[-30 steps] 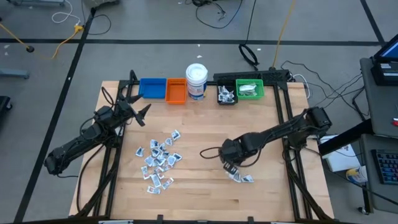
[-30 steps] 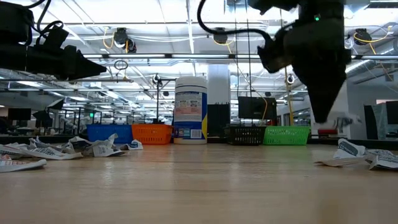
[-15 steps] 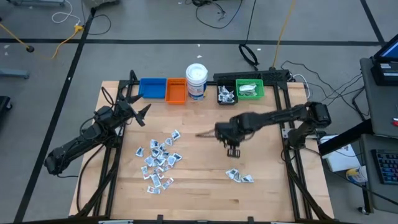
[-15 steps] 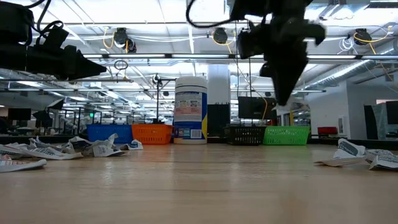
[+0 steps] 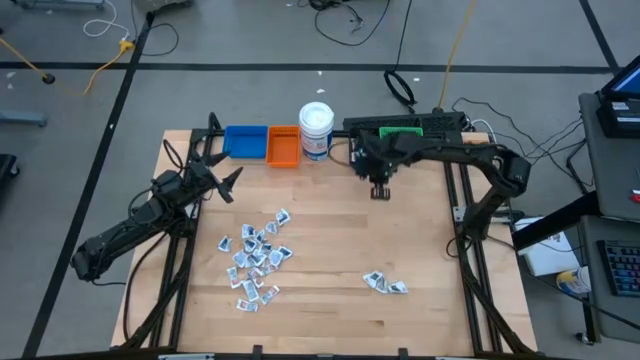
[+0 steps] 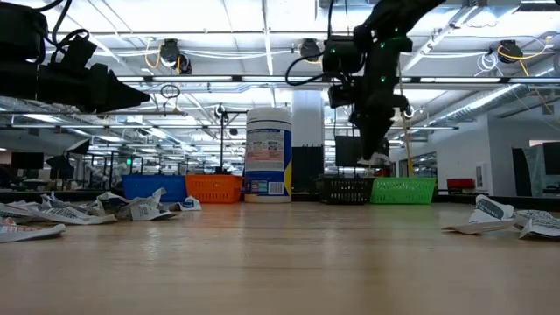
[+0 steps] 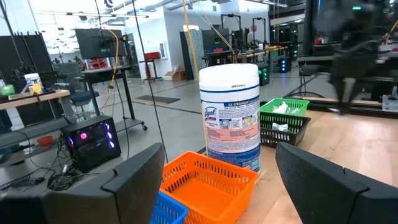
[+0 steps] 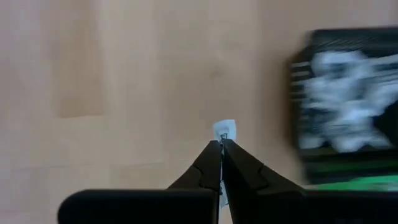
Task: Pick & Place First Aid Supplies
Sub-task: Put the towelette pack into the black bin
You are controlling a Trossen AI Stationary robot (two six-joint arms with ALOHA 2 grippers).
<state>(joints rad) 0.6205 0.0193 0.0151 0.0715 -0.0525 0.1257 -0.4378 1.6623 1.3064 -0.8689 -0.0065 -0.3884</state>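
while the right gripper (image 5: pixel 380 190) hangs just short of the back bins, its fingers (image 8: pixel 211 163) are pinched together on one small white packet (image 8: pixel 224 131), so the step in hand looks like the carry toward a bin. the black bin (image 5: pixel 364 152), already holding packets, lies just ahead of it, with the green bin (image 5: pixel 403 146) beside that; the next move seems to call for a short advance over the black bin, then parting the fingers so the packet drops inside its walls. more packets wait on the wooden table (image 5: pixel 330 310): a large scatter (image 5: pixel 255 258) toward the left and a few (image 5: pixel 384 284) toward the right. the white wipes jar (image 5: pixel 316 130), orange bin (image 5: pixel 283 146) and blue bin (image 5: pixel 245 141) stand to the left of that path, not in it. the left gripper (image 5: pixel 222 182) waits over the table's left side, its fingers (image 7: pixel 134 180) spread wide and holding nothing.
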